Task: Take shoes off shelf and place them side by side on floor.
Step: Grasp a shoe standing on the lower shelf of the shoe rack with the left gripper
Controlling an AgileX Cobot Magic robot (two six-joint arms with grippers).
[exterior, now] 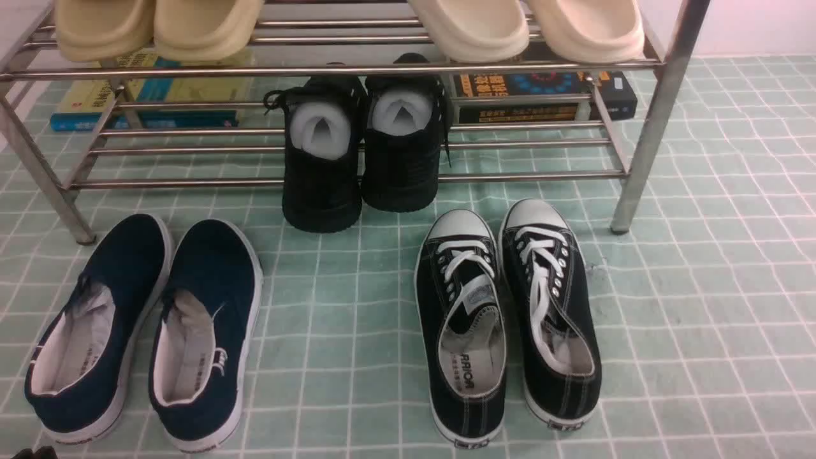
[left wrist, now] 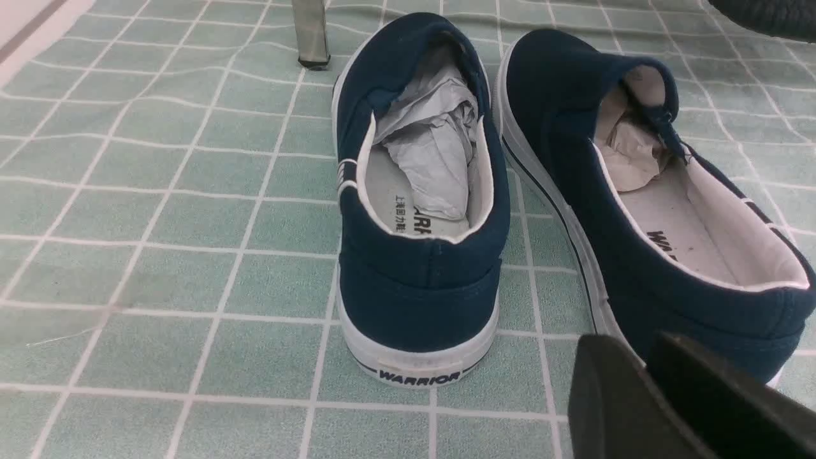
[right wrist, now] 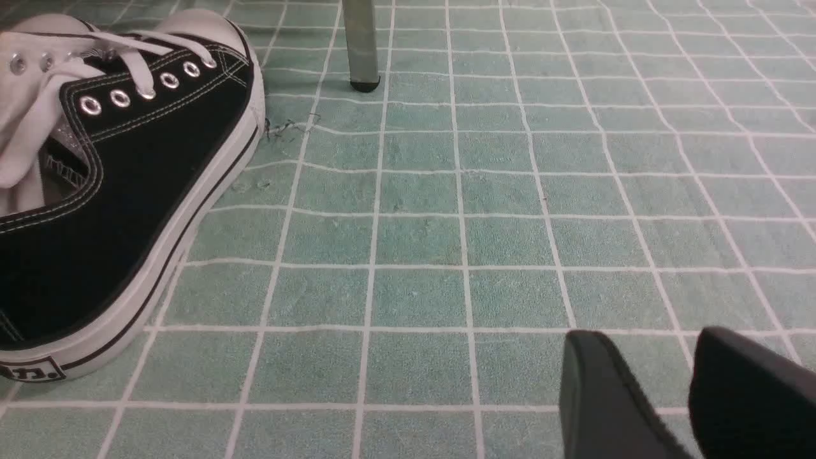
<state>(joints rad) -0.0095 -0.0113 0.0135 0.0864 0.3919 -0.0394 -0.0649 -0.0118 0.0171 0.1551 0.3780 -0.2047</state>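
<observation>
While only the front view shows all the shoes (exterior: 319,185) sitting on the shelf (exterior: 542,175), right fingers (right wrist: 605,401) stand apart, left fingers (left wrist: 612,401) unclear

Left tool (left wrist: 631,344), right tool (right wrist: 647,336): matte black

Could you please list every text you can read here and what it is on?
"WARRIOR": heel tab of the left navy slip-on.
Small characters on its insole: too small to read.
"WA", cut off: insole of the other navy slip-on.
"ARRIOR", upside down: insole of the left canvas sneaker.
Book covers behind the shelf: print too blurred to read.
</observation>
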